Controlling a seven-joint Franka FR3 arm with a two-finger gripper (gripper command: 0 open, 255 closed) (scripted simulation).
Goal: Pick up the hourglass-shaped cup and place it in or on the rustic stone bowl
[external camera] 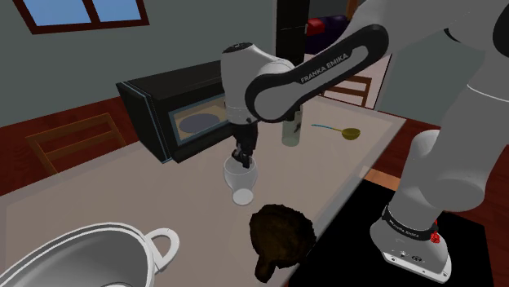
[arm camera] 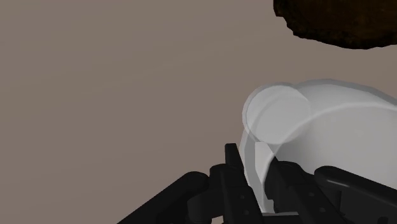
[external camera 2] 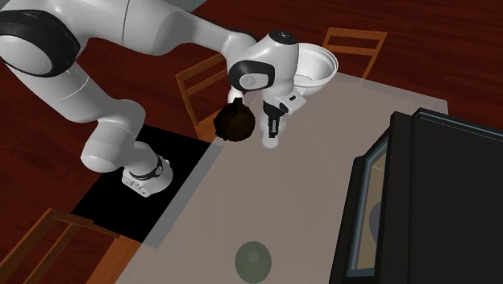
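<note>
The gripper (arm camera: 257, 170) has its fingers (arm camera: 233, 167) closed on the cup (arm camera: 318, 121), pinching the pale wall at the rim with one finger on each side. The cup is whitish and see-through, with a wide mouth and a smaller round foot. It sits under the hand over the middle of the tabletop (external camera: 122, 196). Whether its foot touches the surface cannot be told.

It looks thin-walled and light, and probably smooth enough to slip. A pinch on one side of the rim may let it tilt or swing. A deeper hold on the wall, firm but not crushing, seems the safer grip. It may also be fragile.

Just beside the cup, on the side toward the stand, lies the bowl (external camera: 281, 232). It is dark brown and rough-surfaced, with a hard-looking rim, so the cup would be better lowered in gently than dropped.

Farther off, a large shiny pot (external camera: 81, 257) stands at the shoulder view's lower left. A black oven (external camera: 175, 102) sits behind the cup. A bottle (external camera: 291, 130) and a spoon (external camera: 349, 133) lie toward the far end.

The wrist view gives the grip itself, with the cup's wall between the fingers. The shoulder view gives the gap between cup and bowl and the layout around them. The second exterior view places the bowl at the tabletop's edge with the pot beyond it.
</note>
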